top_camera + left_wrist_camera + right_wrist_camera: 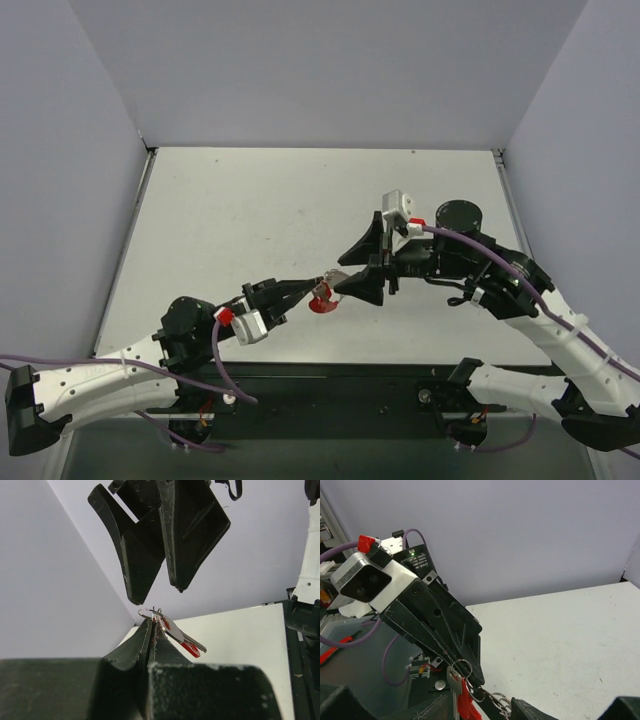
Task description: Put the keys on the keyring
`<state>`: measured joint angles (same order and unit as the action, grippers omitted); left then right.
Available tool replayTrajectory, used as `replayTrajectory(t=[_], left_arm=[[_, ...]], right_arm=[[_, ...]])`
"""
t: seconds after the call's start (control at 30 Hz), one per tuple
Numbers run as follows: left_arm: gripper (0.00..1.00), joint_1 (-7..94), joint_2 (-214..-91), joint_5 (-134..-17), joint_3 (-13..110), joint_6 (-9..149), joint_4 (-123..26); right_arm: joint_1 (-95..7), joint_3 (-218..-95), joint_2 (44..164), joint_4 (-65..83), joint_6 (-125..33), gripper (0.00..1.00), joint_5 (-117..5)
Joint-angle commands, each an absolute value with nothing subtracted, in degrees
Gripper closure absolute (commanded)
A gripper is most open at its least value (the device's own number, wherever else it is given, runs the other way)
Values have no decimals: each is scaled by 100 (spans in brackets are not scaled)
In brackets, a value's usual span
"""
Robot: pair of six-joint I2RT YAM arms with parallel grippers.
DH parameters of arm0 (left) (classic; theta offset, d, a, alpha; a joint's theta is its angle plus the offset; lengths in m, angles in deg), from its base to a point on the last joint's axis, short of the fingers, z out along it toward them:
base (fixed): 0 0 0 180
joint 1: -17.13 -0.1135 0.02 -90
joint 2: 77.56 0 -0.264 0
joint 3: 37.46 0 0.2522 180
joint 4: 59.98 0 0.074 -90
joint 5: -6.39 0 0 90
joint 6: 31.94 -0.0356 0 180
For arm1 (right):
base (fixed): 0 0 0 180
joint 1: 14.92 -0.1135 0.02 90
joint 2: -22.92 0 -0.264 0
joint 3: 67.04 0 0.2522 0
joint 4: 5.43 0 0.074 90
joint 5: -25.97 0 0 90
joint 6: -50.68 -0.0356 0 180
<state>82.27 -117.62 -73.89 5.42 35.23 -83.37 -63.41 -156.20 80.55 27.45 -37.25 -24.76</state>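
Note:
My left gripper (316,284) is shut on a thin silver ring (149,613) of the keyring, held above the table. A silver key (176,631) with a red piece (190,649) behind it hangs from that ring. In the right wrist view the ring (463,666), the key (453,682), the red piece (467,703) and a short chain of small rings (501,702) hang under the left gripper's fingers (445,625). My right gripper (340,275) is open, its fingers (145,555) spread just beyond the ring. Whether the chain touches a finger I cannot tell.
The white table (300,200) has walls at the back and on both sides. Purple cables (500,255) run along both arms. The arm bases and a dark rail (330,385) stand at the near edge.

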Motion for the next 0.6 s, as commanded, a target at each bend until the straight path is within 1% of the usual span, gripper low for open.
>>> replayTrajectory(t=[0.0,0.1,0.2,0.37,0.47,0.57], left_arm=[[100,8234,-11685,-6963,873,3758,-8814],[100,8226,-11685,-6990,873,3872,-8946],[100,8226,-11720,-7007,917,4057,-8955],[100,8217,-11685,-7078,1048,4338,-8727],[100,8173,-11641,-7078,1101,4505,-8622],[100,8155,-11632,-7016,1136,4584,-8568]], right_arm=[[-6378,-15630,7821,2240,-3466,51,-2044],[-6387,-15621,7751,2187,-3510,58,-1921],[-6378,-15612,7715,2178,-3510,62,-1798],[-6370,-15499,7549,2178,-3413,62,-1473],[-6335,-15323,7443,2187,-2931,60,-1078],[-6334,-15138,7381,2169,-2657,60,-971]])
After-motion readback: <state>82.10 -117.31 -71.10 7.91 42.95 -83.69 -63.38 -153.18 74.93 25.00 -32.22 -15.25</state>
